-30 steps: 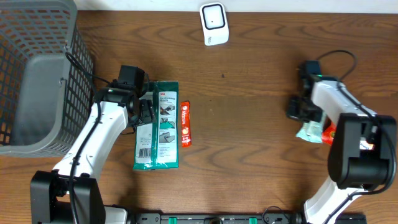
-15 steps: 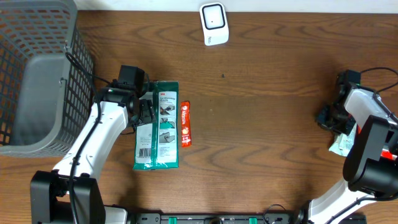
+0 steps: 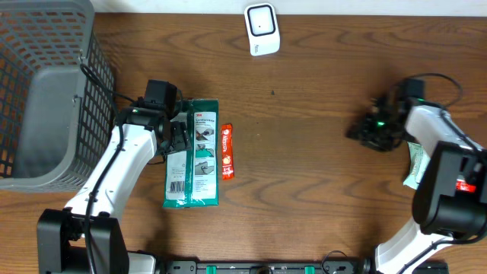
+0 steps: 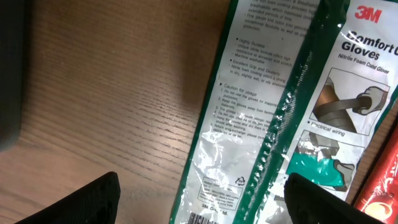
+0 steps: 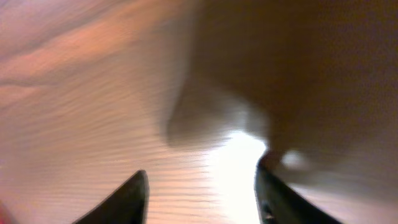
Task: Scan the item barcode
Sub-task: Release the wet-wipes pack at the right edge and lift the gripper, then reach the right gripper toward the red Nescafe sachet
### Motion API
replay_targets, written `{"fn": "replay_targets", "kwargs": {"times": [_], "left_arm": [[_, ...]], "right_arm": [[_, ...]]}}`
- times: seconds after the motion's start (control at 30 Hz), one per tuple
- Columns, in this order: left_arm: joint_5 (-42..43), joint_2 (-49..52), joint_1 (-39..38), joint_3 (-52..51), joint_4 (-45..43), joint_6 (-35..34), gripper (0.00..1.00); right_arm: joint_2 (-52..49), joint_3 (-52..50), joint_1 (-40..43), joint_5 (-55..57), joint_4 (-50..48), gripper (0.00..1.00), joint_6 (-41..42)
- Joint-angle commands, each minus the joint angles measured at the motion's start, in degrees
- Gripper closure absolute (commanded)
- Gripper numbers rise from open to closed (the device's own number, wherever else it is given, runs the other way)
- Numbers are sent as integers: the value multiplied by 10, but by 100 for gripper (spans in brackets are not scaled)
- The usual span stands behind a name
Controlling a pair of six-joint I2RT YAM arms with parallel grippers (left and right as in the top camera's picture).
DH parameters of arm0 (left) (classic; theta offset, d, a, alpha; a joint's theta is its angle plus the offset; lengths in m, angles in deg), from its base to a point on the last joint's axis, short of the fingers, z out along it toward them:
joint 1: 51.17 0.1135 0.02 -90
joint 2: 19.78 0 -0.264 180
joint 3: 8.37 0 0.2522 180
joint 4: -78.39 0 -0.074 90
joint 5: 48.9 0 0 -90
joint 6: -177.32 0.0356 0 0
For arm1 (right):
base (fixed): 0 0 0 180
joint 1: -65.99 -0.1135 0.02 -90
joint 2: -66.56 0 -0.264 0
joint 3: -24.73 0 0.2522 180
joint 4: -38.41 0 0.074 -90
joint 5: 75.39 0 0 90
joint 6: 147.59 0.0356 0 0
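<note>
Pick-up was judged in hand: the left gripper (image 4: 200,202) was held wide open and empty, the glove packet (image 4: 280,112) directly beneath it. The right gripper (image 5: 202,186), blurred, seemed parted and empty. The right gripper's move left was called for next.

The glove packet (image 4: 267,124) reads "3M", "Gloves", "Nitrile Foam" and "Caution for usage".
</note>
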State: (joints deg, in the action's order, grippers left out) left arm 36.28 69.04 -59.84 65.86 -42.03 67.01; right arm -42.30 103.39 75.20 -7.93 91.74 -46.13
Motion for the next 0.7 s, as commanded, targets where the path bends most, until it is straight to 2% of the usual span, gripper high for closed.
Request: {"fn": "replay_targets", "kwargs": {"times": [0.0, 0.03, 0.07, 0.17, 0.27, 0.33, 0.37, 0.5, 0.67], "left_arm": [[-3, -4, 3, 8, 0, 3, 15], [-3, -4, 3, 9, 0, 3, 15], [-3, -4, 3, 9, 0, 3, 15], [-3, -4, 3, 8, 0, 3, 15], [-3, -4, 3, 8, 0, 3, 15], [-3, -4, 3, 8, 0, 3, 15], [-3, -4, 3, 9, 0, 3, 15], [-3, -4, 3, 8, 0, 3, 15], [-3, -4, 3, 9, 0, 3, 15]], "right_arm": [[-40, -29, -68, -61, -17, 21, 45], [-40, -29, -84, -61, -27, 8, 63], [-40, -29, -104, -61, -41, 1, 82], [-40, -29, -166, -61, -90, 1, 127], [-40, -29, -231, -60, -137, 1, 138], [-40, -29, -279, -57, -171, 14, 141], [-40, -29, -298, -47, -184, 18, 152], [-40, -29, -378, 34, -216, 27, 221], [-40, -29, -456, 114, -252, 41, 235]]}}
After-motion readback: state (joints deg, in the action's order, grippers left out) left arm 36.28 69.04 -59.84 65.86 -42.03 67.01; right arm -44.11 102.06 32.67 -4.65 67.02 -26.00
